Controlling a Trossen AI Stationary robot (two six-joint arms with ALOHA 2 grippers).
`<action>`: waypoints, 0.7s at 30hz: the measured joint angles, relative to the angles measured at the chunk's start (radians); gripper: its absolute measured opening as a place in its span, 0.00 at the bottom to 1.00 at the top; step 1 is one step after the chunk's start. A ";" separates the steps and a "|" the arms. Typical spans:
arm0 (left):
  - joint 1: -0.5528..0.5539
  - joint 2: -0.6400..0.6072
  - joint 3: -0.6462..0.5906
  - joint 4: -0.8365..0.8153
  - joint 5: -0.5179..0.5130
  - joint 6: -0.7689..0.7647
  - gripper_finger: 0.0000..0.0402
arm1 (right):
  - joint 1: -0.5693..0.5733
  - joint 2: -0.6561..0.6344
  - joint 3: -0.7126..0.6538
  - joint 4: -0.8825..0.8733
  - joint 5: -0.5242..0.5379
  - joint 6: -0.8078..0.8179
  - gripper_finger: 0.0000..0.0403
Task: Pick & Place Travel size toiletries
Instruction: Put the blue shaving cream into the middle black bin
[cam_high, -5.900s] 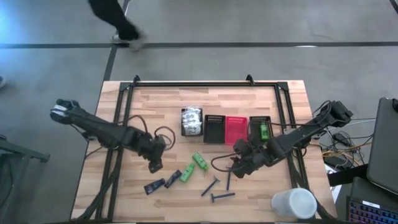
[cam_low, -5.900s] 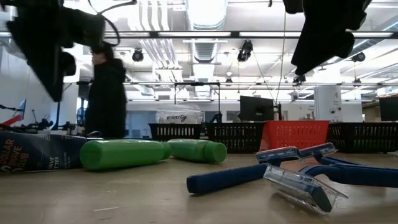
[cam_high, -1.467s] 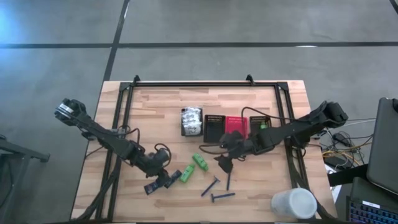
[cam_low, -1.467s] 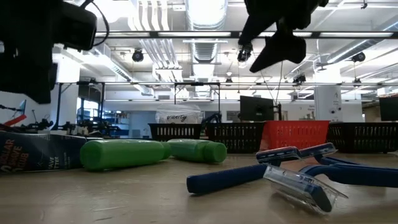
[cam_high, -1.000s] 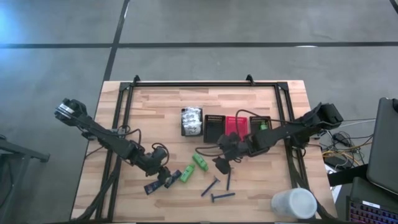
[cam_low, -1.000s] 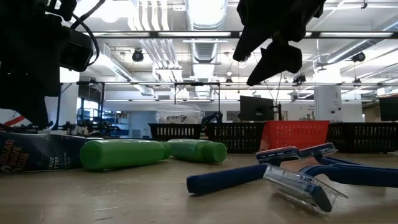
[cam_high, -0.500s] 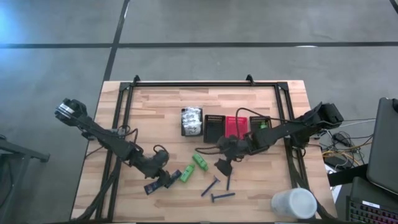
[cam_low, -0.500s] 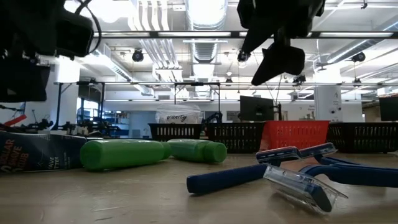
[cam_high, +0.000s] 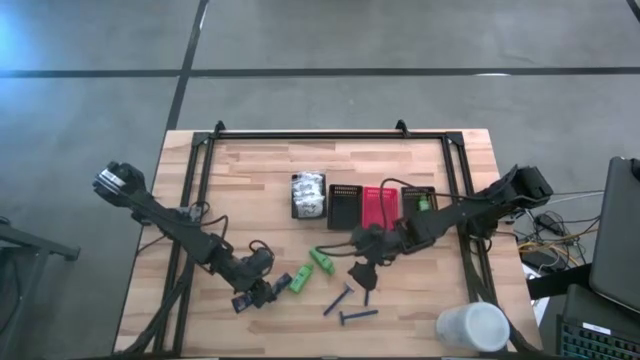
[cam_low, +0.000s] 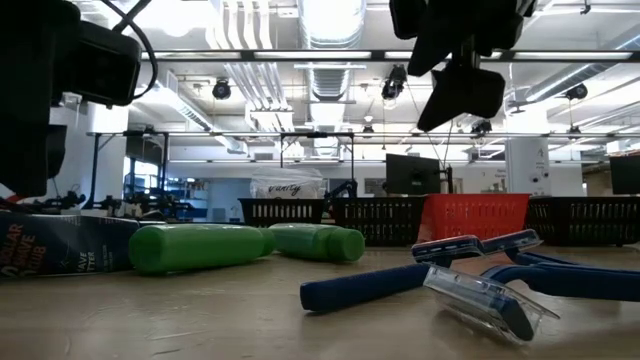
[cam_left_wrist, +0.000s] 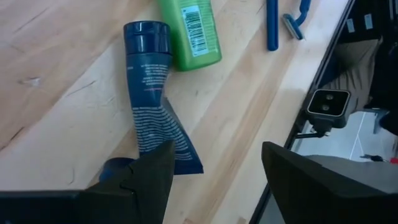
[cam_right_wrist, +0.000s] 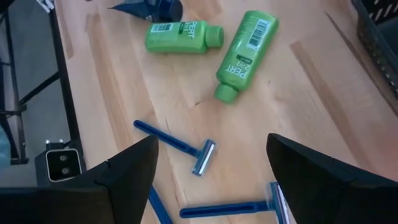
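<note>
Beside dark tube (cam_left_wrist: 151, 99): green bottle (cam_left_wrist: 190, 32), razors (cam_right_wrist: 176, 146)

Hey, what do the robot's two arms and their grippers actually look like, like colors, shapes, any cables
Both arms are dark, nearly black, slim and jointed. Black cables loop loosely off each one above the table. The left gripper and the right gripper each end in two flat, broad, matte dark fingers, angular in outline. No markings show on them.
</note>
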 joint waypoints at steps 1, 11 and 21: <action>0.000 0.000 0.000 0.001 0.000 -0.002 0.61 | 0.000 0.000 0.000 0.000 0.000 -0.008 0.72; 0.001 0.000 0.000 0.001 -0.017 -0.021 0.61 | -0.002 0.000 0.000 -0.001 0.000 -0.054 0.68; 0.001 0.000 0.000 0.001 -0.020 -0.021 0.61 | -0.045 -0.002 0.000 0.000 0.000 -0.071 0.66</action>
